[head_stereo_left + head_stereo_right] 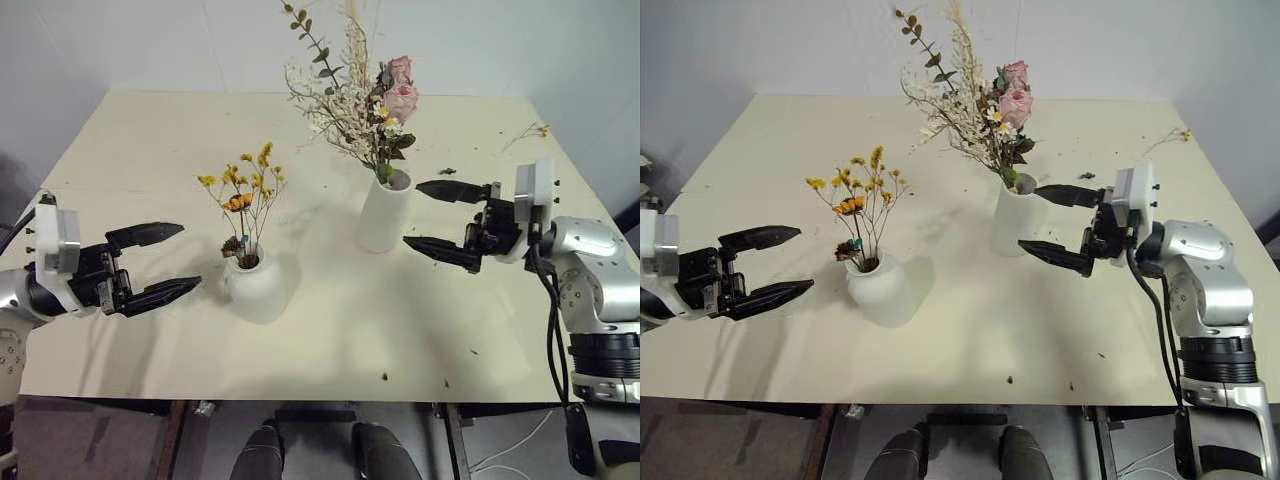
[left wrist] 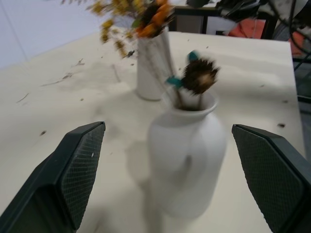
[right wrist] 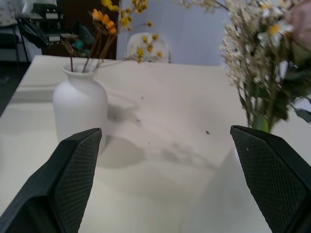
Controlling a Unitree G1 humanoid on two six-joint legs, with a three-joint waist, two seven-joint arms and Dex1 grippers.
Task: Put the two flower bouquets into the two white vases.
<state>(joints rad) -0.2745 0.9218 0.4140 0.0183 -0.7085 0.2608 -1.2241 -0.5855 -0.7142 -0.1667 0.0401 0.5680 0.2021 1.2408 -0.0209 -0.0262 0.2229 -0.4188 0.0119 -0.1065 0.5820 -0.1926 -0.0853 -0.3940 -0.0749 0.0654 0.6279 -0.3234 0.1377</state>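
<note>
The small bunch of yellow-orange flowers [image 1: 243, 195] stands in the squat round white vase [image 1: 258, 285] at the table's left-centre. The large bouquet [image 1: 360, 100] of pink roses, cream sprigs and green leaves stands in the tall white vase [image 1: 383, 215] near the middle. My left gripper [image 1: 190, 256] hovers open just left of the squat vase, apart from it, with nothing between its fingers. To the right of the tall vase is my right gripper [image 1: 412, 213], open, its fingertips close beside the vase wall and holding nothing. In the left wrist view the squat vase [image 2: 187, 165] sits between the spread fingers.
The cream table [image 1: 150, 150] carries a loose dried twig [image 1: 525, 133] at the far right, a small dark scrap [image 1: 447, 171] behind my right gripper, and specks [image 1: 384, 377] near the front edge. A white wall stands behind the table.
</note>
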